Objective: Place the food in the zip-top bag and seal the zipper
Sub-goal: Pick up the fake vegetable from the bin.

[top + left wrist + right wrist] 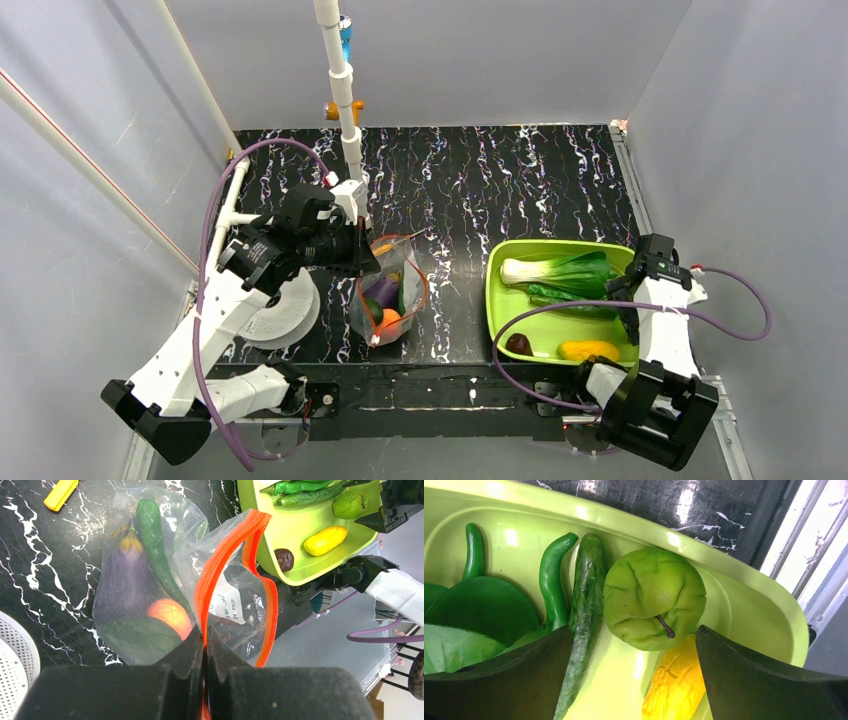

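Here, mid-loading: my left gripper (205,647) pinches the zipper (216,570), holding the zip-top bag (388,290) open near table (560,180) centre; my right gripper (631,635), jaws wide, hovers over the green fruit (654,597) in the tray (497,300) at the bag's three o'clock. Next, I judge: descend, close, lift.

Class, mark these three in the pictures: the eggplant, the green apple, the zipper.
Eggplant (122,577): left wrist view, middle of its purple body.
Green apple (654,597): right wrist view, centre of its wrinkled skin.
Zipper (204,592): left wrist view, near stretch of the orange strip.
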Motion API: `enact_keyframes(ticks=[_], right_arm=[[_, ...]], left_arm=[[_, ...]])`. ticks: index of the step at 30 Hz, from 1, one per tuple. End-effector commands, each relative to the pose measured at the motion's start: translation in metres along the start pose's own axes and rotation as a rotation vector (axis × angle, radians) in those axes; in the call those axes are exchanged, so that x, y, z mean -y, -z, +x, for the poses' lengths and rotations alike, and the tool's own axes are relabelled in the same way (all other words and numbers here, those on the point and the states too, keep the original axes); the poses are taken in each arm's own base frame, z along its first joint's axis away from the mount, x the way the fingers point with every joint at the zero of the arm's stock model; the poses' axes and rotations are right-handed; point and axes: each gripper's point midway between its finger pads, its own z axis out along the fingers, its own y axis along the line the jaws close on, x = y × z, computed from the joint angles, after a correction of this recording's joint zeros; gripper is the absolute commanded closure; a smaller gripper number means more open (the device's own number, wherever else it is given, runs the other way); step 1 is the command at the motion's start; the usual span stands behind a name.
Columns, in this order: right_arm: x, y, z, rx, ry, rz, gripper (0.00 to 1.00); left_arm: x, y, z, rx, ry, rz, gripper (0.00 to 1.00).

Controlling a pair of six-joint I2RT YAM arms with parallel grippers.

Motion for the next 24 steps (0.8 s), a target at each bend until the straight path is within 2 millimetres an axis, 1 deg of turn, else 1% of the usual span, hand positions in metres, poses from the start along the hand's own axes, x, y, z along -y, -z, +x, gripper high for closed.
enact_keyframes(ticks=[1, 6, 10, 16, 18, 20, 22, 23, 24], right_arm=[[0.005, 0.003, -0.018, 0.085, -0.062, 0.019, 0.02], [0.011, -0.006, -0.029, 0.121, -0.090, 0.065, 0.02], [0.011, -0.017, -0.026, 0.075, -0.077, 0.104, 0.02], [0.008, -0.017, -0.026, 0.077, -0.075, 0.093, 0.03], [0.008, -0.017, -0.027, 0.084, -0.077, 0.081, 0.08], [0.007, -0.016, -0.027, 0.091, -0.075, 0.065, 0.17], [0.003, -0.015, -0.026, 0.091, -0.058, 0.034, 0.38], [0.001, -0.014, -0.025, 0.087, -0.052, 0.009, 0.46], [-0.001, -0.012, -0.023, 0.088, -0.047, -0.024, 0.53]], left_arm=[[0.008, 0.006, -0.004, 0.020, 0.002, 0.032, 1.00], [0.011, 0.004, -0.006, 0.015, 0.006, 0.049, 1.00], [0.010, 0.002, -0.002, 0.000, 0.010, 0.050, 1.00], [0.010, 0.001, 0.002, -0.004, 0.014, 0.054, 1.00], [0.010, 0.001, 0.002, 0.000, 0.016, 0.057, 1.00], [0.011, 0.001, 0.002, 0.000, 0.017, 0.059, 1.00], [0.011, 0.001, 0.002, -0.002, 0.016, 0.061, 1.00], [0.011, 0.002, 0.003, -0.003, 0.016, 0.061, 1.00], [0.011, 0.003, 0.003, -0.002, 0.013, 0.061, 1.00]])
